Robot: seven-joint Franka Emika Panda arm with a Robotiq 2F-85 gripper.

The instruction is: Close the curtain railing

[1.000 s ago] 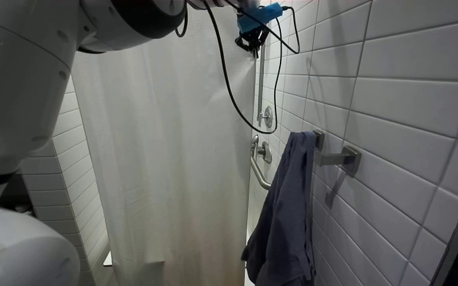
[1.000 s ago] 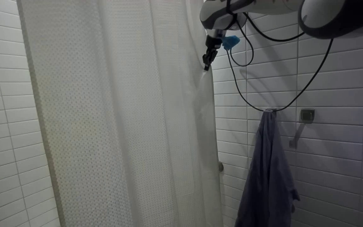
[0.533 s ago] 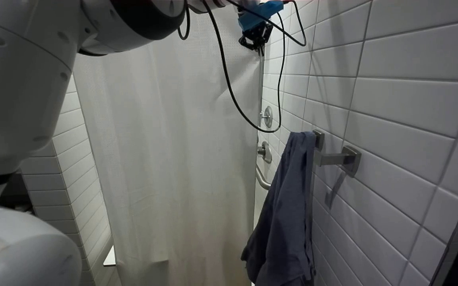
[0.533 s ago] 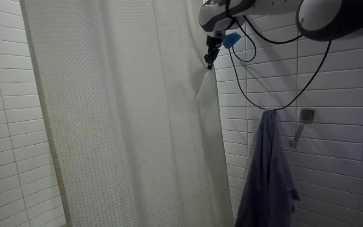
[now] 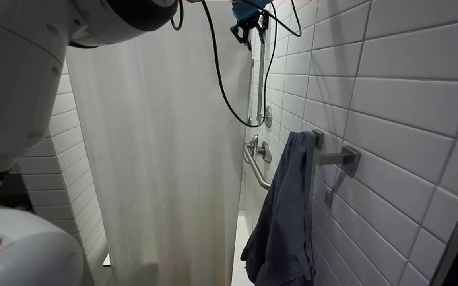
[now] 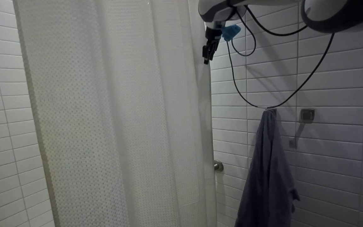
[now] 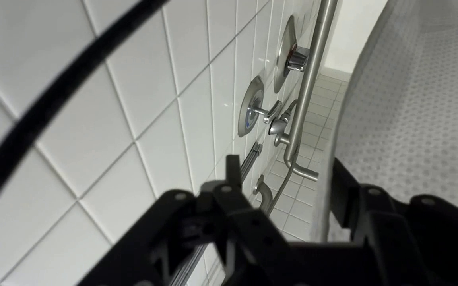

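The curtain railing point(image 5: 161, 139), a tall white shower curtain, hangs in long folds and fills the middle of both exterior views. High at its right-hand edge is my gripper point(image 5: 255, 43), its jaws spread apart. In the wrist view the free edge of the curtain point(image 7: 420, 103) runs down between the fingers. It lies against or very near the right finger point(image 7: 342, 190), with a gap towards the left one point(image 7: 233, 171); nothing is clamped. The top of the curtain and any rod are out of view.
A blue-grey towel point(image 5: 284, 206) hangs from the tiled wall point(image 5: 404, 119) beside a square metal hook point(image 5: 350, 159). A steel grab bar point(image 7: 310, 79) and shower valves point(image 7: 253, 107) stand beyond the curtain edge. A loose black cable point(image 7: 54, 95) loops below the arm.
My gripper first drew the curtain edge right towards the wall, shut on it. It has since opened and risen a little, and the edge has swung back left, uncovering more of the grab bar.
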